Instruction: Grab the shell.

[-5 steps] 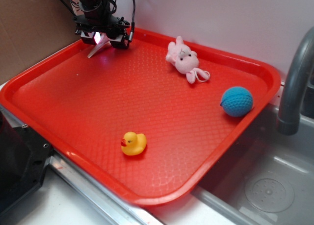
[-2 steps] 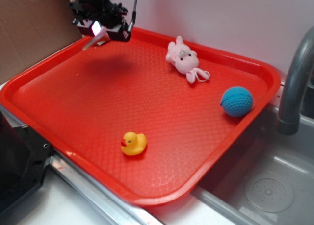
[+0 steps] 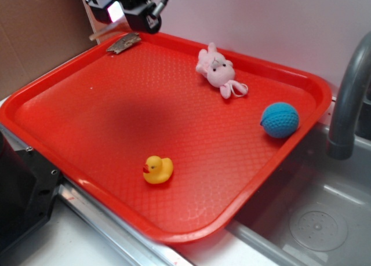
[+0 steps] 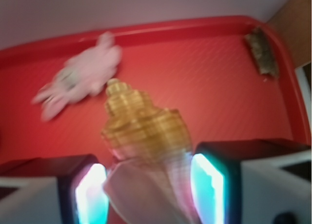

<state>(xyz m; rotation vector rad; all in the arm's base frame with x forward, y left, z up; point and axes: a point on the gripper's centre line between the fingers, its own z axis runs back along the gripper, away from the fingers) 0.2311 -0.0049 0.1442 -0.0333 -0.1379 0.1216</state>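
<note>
The gripper [image 3: 119, 14] hung above the far left corner of the red tray [image 3: 69, 80], its two lit fingers [image 4: 207, 182] closed on the cream-tan spiral shell [image 4: 144, 136]. In the wrist view the shell sat clamped between them, ridged narrow end pointing away from the camera. From the exterior view only its thin pale tip [image 3: 99, 33] showed, jutting out to the left below the gripper and clear of the tray floor.

Just beneath, a darker grey-brown flat piece [image 3: 123, 43] lay on the tray against its far rim; the wrist view showed it in the far right corner [image 4: 262, 52]. A pink plush bunny [image 3: 217, 70] lay near the far rim towards the middle, a blue crocheted ball [image 3: 280, 120] sat near the right edge, and a yellow rubber duck [image 3: 157, 169] stood near the front edge. A grey faucet [image 3: 348, 98] rose over the metal sink [image 3: 313, 219] at right. A soft shadow darkened the tray's middle.
</note>
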